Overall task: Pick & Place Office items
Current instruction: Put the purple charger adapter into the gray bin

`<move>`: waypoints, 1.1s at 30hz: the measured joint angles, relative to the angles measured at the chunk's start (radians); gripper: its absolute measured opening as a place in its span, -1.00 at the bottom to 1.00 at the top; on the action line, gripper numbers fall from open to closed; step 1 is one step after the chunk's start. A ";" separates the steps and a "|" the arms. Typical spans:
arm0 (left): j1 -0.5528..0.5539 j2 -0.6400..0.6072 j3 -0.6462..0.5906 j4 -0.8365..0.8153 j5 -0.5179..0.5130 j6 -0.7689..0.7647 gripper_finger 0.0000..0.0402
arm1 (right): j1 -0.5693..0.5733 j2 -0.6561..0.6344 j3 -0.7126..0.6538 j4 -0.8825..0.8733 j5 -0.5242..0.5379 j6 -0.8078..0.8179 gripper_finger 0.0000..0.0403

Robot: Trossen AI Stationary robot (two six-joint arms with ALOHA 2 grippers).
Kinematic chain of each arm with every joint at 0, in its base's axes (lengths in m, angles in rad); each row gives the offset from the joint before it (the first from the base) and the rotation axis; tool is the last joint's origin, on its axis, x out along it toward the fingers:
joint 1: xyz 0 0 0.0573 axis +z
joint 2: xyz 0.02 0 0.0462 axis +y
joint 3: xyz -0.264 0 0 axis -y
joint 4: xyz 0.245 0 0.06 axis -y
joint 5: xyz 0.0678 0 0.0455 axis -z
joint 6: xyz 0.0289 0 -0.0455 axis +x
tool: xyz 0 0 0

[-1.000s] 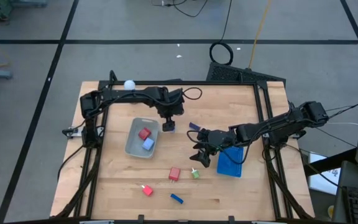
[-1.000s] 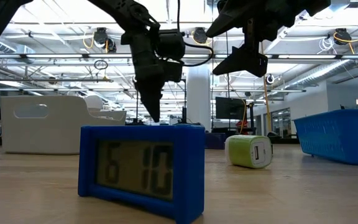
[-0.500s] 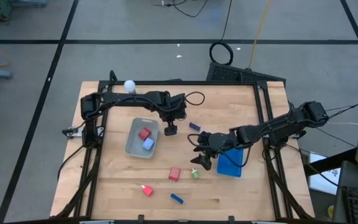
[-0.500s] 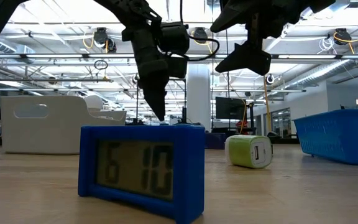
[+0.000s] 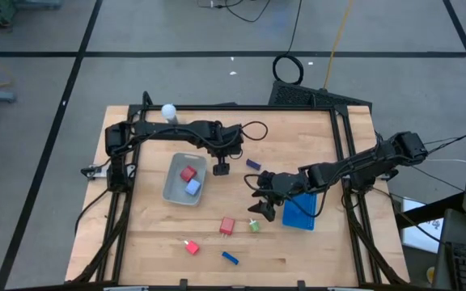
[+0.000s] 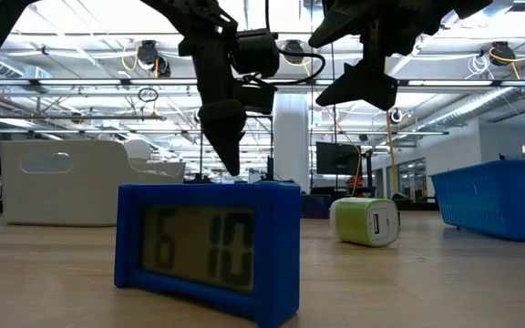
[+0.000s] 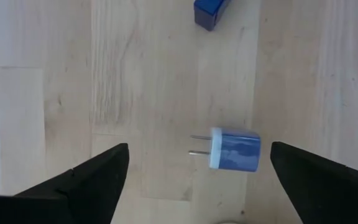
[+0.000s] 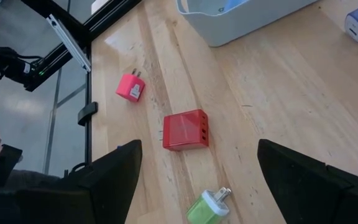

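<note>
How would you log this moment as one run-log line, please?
left hand: open above blue charger | right hand: open over green charger

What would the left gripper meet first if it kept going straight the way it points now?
Probably the blue charger with its two prongs. The left gripper stands open and points down at the wooden table, and the charger lies between its fingers. How far above it hangs is unclear.

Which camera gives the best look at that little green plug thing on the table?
The low view: the green plug shows large, side-on. The high view shows it as a speck; the right wrist view cuts it off at the picture edge.
</note>
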 joint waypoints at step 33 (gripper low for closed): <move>-0.053 -0.001 -0.226 0.247 0.022 -0.028 0.94 | 0.000 0.000 0.000 0.000 0.028 -0.008 0.54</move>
